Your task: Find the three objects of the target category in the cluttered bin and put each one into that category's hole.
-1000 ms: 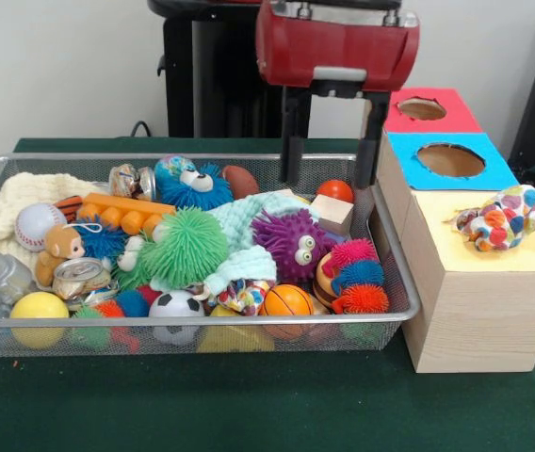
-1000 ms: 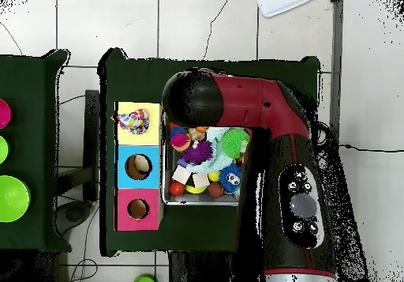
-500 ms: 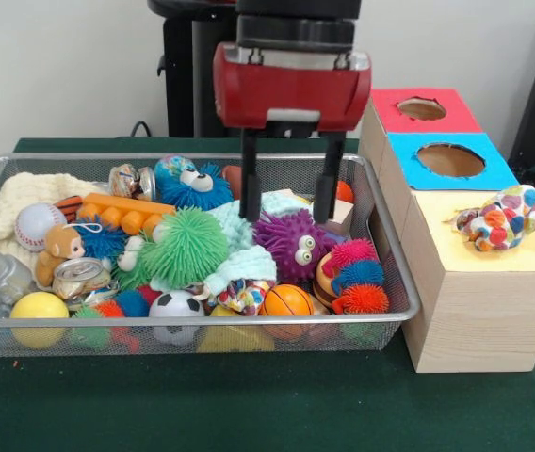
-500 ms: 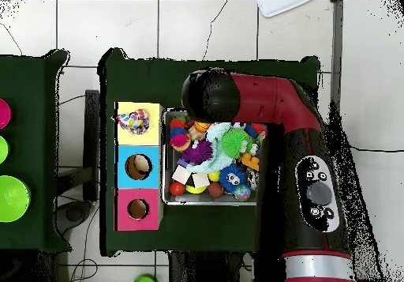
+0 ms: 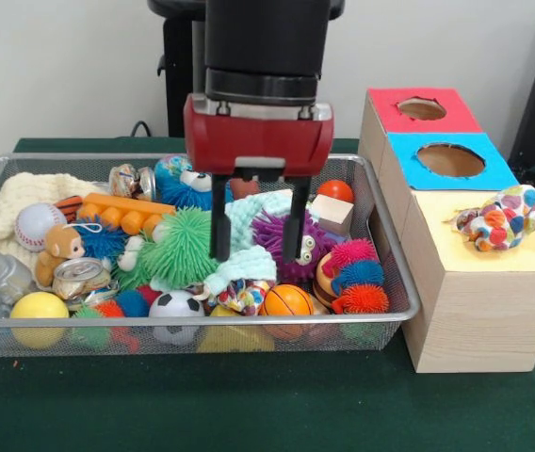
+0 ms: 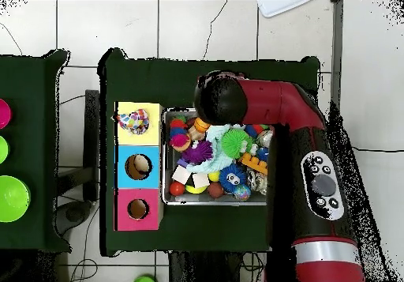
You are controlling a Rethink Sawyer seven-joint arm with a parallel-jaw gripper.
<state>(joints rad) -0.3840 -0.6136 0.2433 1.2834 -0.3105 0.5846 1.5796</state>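
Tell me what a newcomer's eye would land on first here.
The red gripper hangs open over the middle of the wire basket, its jaws well above the mint cloth and purple fuzzy toy. To one side, a spotted cloth sits on the yellow box top.

The arm point(image 6: 276, 113) covers the bin's point(image 6: 167, 196) upper part; a spotted cloth point(image 6: 134, 121) lies on the yellow box top point(image 6: 151, 137) beside it.

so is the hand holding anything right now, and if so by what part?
Nothing is held. The hand is open over the bin, its fingers apart above the mint cloth with nothing between them.
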